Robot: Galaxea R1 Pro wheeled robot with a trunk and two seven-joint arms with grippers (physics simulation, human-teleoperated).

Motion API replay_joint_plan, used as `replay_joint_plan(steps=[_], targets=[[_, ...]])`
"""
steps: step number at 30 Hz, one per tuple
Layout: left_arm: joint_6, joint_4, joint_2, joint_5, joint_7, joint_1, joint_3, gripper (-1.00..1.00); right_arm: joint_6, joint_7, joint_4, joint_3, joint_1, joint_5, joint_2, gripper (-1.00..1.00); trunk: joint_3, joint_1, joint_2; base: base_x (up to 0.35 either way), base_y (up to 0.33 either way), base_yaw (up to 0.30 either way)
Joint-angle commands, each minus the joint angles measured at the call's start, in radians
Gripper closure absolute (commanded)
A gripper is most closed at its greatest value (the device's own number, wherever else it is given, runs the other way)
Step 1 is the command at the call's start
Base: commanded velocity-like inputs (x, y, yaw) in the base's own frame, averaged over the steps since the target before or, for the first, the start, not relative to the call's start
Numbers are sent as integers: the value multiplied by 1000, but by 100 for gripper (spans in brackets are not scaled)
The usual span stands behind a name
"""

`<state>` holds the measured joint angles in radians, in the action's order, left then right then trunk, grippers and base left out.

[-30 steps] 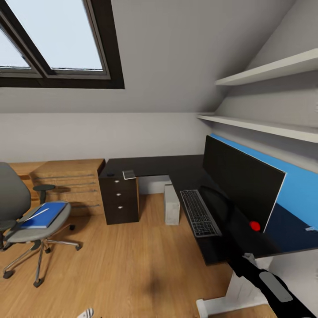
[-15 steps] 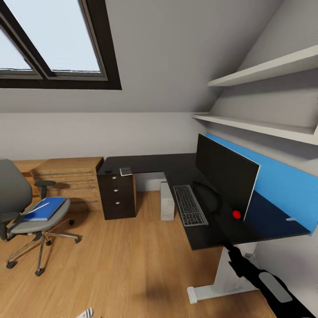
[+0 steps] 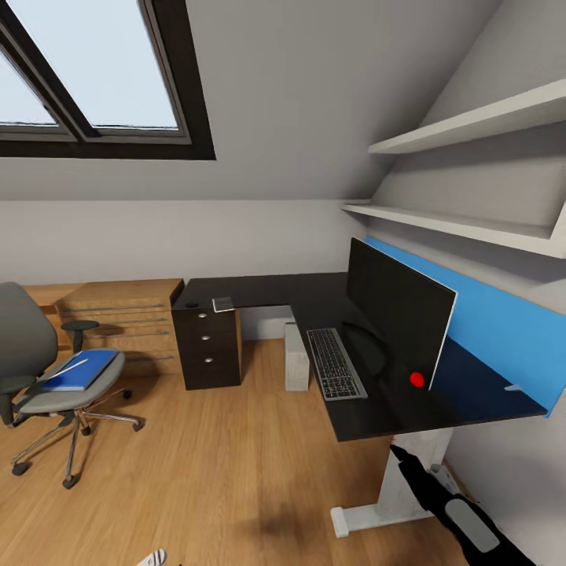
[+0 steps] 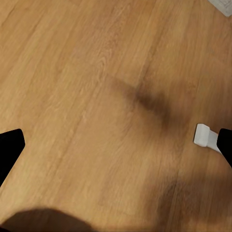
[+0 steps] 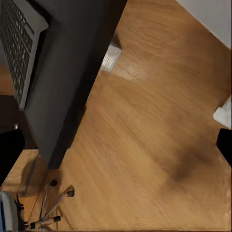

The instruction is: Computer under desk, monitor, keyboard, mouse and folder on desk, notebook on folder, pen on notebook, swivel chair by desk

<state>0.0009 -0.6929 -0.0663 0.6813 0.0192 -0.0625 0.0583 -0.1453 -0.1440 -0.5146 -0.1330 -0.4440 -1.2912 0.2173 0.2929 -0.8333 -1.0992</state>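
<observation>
Right tool (image 5: 116, 145) spread, empty | desk (image 5: 72, 72) beside | keyboard (image 5: 19, 43) on desk

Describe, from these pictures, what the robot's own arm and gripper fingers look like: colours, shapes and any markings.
In the head view the right arm is a slim, glossy black limb with a rounded light grey panel set into its casing. In the wrist views the fingertips show as plain black, blunt-ended shapes at the picture edges. No cables or lettering can be made out.

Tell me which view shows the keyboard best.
Head view. The whole keyboard lies on the desk in front of the monitor, unobstructed. The right wrist view catches just part of it at the picture's edge, seen at an angle. The left wrist view looks at the wooden floor.
</observation>
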Motion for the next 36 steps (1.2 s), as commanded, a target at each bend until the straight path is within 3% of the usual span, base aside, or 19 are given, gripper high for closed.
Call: replay_joint_plan(steps=[1,6,10,11,18,25,36], targets=[[0,-1,-1,10,2,0,5,-100,8,-2,19,-13,-1,10,-2,-100,1,0,-1,-3,-3,0],[0,-1,-1,10,2,0,5,-100,79,-2,121,-75,-1,133,-32,-100,1,0,-1,-2,-1,0],[1,-1,-1,10,2,0,6,-100,181,0,184,-125,-1,250,-70,-100,1,0,-1,0,0,0],[1,-1,-1,11,2,0,6,-100,242,5,219,-147,-1,309,-91,-100,1,0,-1,0,0,0],[3,2,-1,11,2,0,6,-100,395,36,361,-198,-1,485,-140,-100,-11,15,27,0,0,0],[3,37,-1,8,2,0,7,-100,462,49,417,-212,-1,551,-150,-100,-33,42,76,0,0,0],[2,51,-1,7,2,0,7,-100,479,53,432,-213,-1,561,-151,-100,-68,84,153,0,0,0]])
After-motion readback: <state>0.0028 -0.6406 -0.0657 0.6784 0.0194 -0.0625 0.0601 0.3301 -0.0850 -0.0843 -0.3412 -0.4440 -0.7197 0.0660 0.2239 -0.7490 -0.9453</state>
